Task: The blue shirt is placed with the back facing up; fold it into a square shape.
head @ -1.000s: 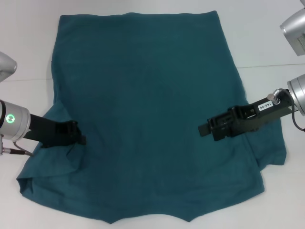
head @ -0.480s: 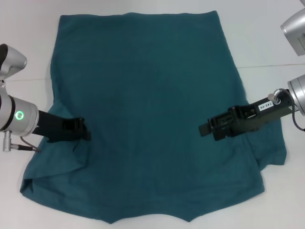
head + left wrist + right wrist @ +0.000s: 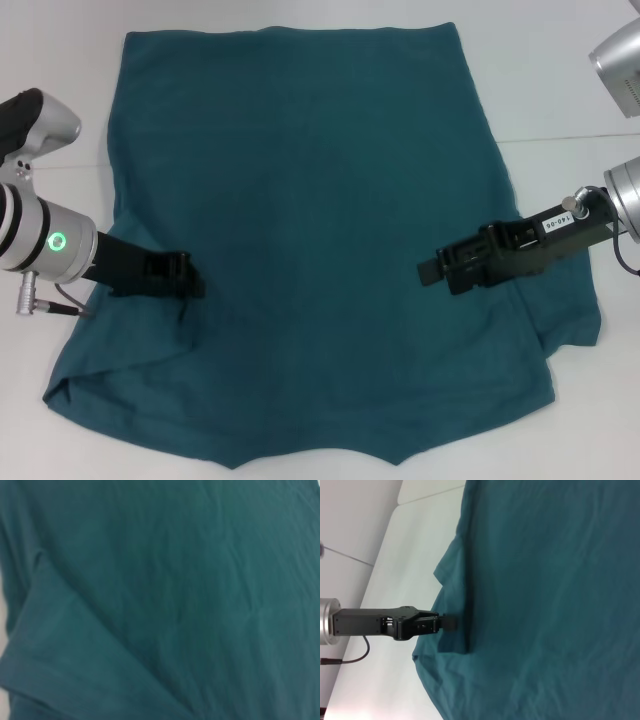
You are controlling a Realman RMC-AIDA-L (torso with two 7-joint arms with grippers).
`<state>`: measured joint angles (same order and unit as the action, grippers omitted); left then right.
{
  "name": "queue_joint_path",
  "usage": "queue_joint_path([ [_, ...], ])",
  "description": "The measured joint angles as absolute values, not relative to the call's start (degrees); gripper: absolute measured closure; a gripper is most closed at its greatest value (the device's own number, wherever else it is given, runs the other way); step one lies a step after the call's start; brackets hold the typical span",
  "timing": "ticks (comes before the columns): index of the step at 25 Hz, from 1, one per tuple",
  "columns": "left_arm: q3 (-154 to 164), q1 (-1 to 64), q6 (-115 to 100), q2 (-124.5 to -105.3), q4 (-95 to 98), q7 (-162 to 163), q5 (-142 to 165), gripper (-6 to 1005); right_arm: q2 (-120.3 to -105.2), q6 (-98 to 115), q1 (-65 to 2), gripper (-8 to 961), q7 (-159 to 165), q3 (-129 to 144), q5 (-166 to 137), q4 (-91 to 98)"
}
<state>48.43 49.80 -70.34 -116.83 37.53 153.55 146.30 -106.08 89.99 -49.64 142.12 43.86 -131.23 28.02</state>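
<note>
Blue shirt (image 3: 310, 220), plain back up, flat, left sleeve creased.

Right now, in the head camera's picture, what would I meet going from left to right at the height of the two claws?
left gripper → open middle of the blue shirt → right gripper → bare white table

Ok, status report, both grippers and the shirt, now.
Left gripper low over the blue shirt near its left sleeve. Right gripper above the shirt's right side. Shirt flat, back up, left sleeve folded inward. Nothing in the way.
</note>
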Motion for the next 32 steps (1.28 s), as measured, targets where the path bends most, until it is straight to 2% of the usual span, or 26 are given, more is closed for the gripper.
queue_joint_path([
  [3, 50.2, 49.3, -70.7, -117.22, 39.4, 152.6, 146.3, 861, -106.08, 89.9, -49.5, 249, 142.1, 43.9, -131.2, 28.0],
  [11, 49.7, 45.7, -72.4, -121.05, 48.3, 146.8, 144.1, 694, -106.08, 89.8, -49.5, 250, 142.1, 43.8, -131.1, 28.1],
  [13, 47.5, 44.9, -70.8, -120.44, 48.3, 151.3, 144.2, 652, -106.09, 89.7, -49.5, 250, 142.1, 43.8, -131.1, 28.1],
  [16, 43.5, 43.6, -69.1, -118.66, 47.2, 156.2, 143.9, 531, -106.09, 89.8, -49.5, 250, 142.1, 43.8, -131.1, 28.1],
  [19, 39.5, 42.6, -68.2, -117.91, 46.4, 157.3, 143.8, 410, -106.08, 89.8, -49.4, 250, 142.1, 43.8, -131.1, 28.1],
  [26, 36.3, 41.8, -62.5, -116.50, 41.6, 157.4, 143.7, 371, -106.08, 89.7, -49.5, 250, 142.1, 43.8, -131.1, 28.3],
  [32, 36.3, 42.6, -56.6, -116.37, 38.2, 157.4, 143.6, 371, -106.08, 89.7, -49.8, 250, 142.2, 43.8, -131.1, 28.2],
])
